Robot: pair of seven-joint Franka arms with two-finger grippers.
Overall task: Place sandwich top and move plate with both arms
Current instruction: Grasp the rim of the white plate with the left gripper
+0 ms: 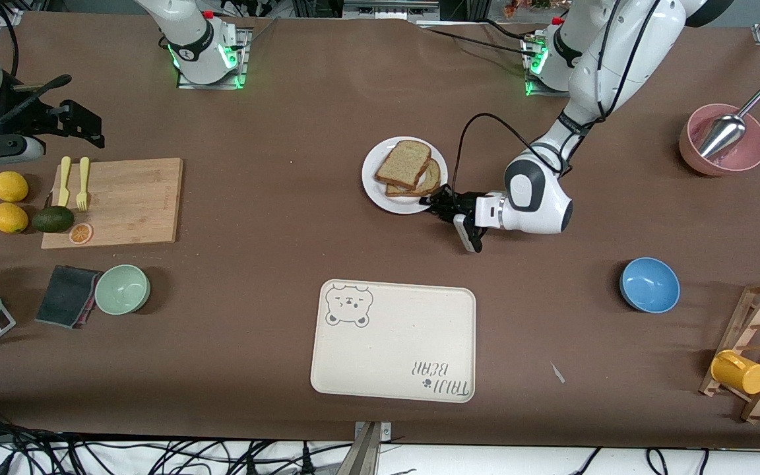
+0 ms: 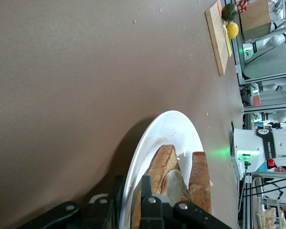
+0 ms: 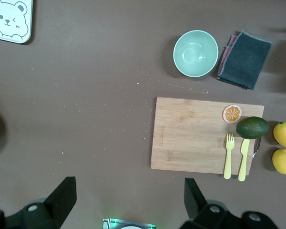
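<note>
The small white plate (image 1: 377, 193) stands mid-table, nearer the robots' bases than the bear tray. The sandwich top (image 1: 405, 163), speckled tan bread with a brown crust, lies on a lower slice with egg (image 1: 427, 183) on the plate. My left gripper (image 1: 443, 203) is at table height, shut on the plate's rim at the side toward the left arm's end. In the left wrist view its fingers (image 2: 146, 191) pinch the rim (image 2: 167, 131), with the top slice (image 2: 199, 179) above the egg. My right gripper (image 3: 128, 191) is open, empty, high over the table, and visible in the front view.
A cream bear tray (image 1: 393, 343) lies nearer the camera than the plate. A blue bowl (image 1: 649, 284), pink bowl with scoop (image 1: 723, 138) and mug rack (image 1: 759, 349) are toward the left arm's end. A cutting board (image 1: 119, 201), green bowl (image 1: 123, 289), lemons and avocado are toward the right arm's end.
</note>
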